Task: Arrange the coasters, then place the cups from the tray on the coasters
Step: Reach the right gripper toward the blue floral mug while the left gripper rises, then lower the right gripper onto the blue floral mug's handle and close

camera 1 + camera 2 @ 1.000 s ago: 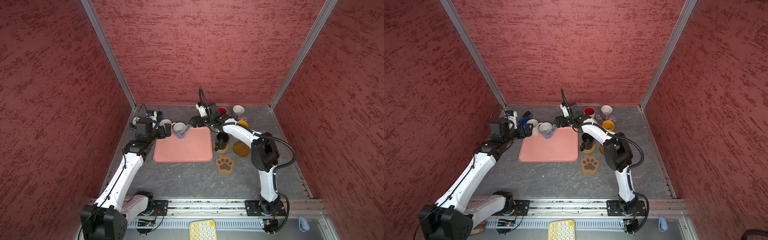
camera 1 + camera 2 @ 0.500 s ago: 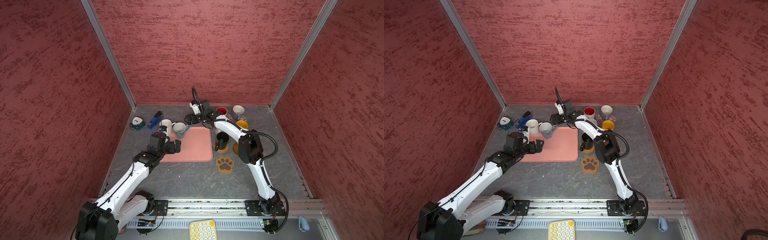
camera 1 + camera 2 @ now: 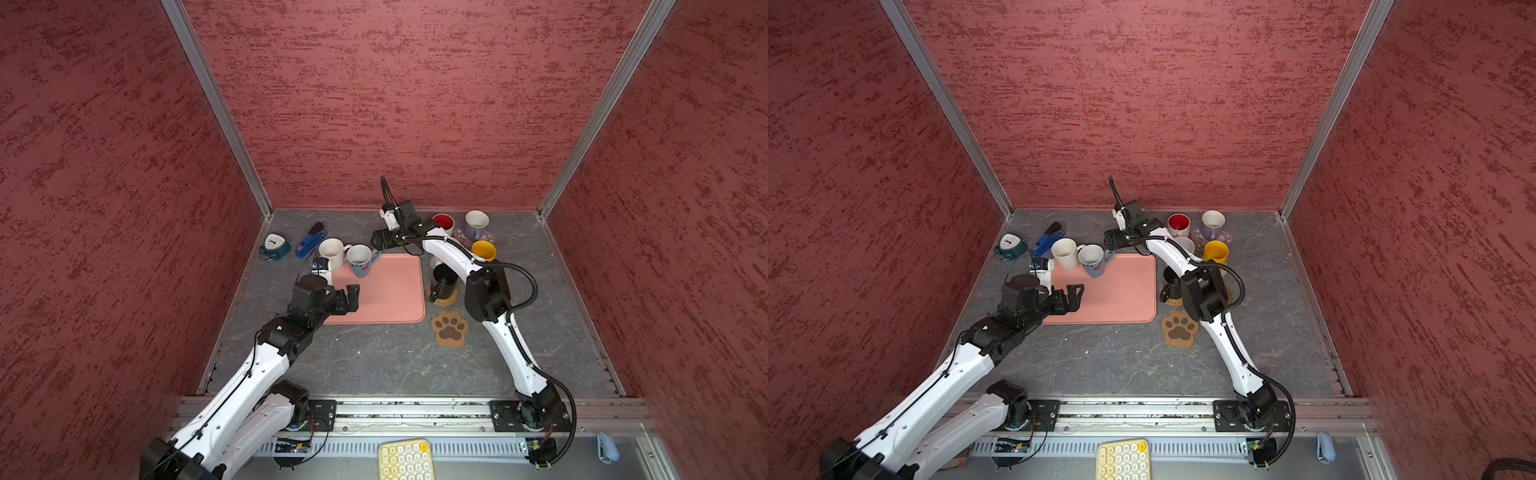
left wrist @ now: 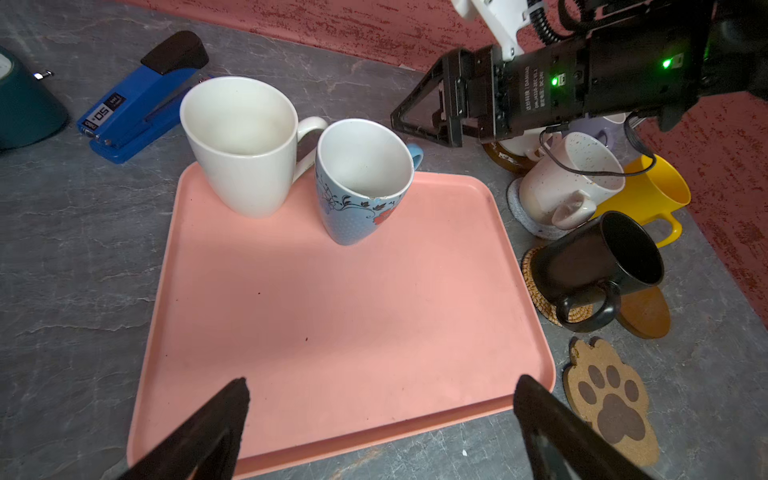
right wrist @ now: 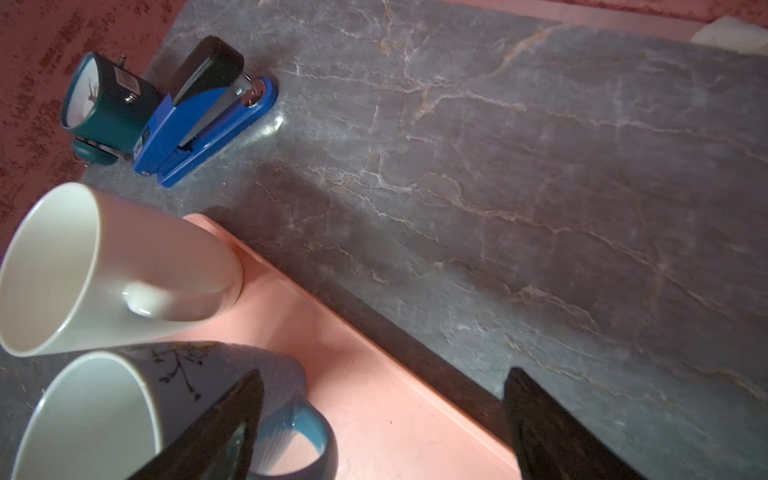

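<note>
The salmon tray (image 3: 386, 299) (image 3: 1117, 299) holds a plain white cup (image 3: 331, 251) (image 4: 241, 145) and a light blue cup (image 3: 360, 258) (image 4: 361, 183) at its far left corner. My left gripper (image 3: 352, 297) (image 4: 382, 382) hangs open over the tray's near left edge, holding nothing. My right gripper (image 3: 378, 240) (image 5: 384, 374) is open at the tray's far edge, and the blue cup's handle (image 5: 291, 436) lies just inside one finger. A black cup (image 3: 442, 280) stands on the rattan coaster (image 3: 445, 297). The paw-print coaster (image 3: 450, 328) is bare.
Right of the tray stand a yellow cup (image 3: 483, 250), a red-inside cup (image 3: 443, 223), a lavender cup (image 3: 476, 222) and a speckled cup (image 4: 569, 183), with an amber disc (image 4: 646, 311). A clock (image 3: 274, 245) and a blue stapler (image 3: 309, 241) lie at the back left. A keypad (image 3: 405, 459) sits in front.
My left gripper has drawn back from the two cups to the tray's near left edge. My right gripper has shifted slightly left along the tray's far edge toward the blue cup.
</note>
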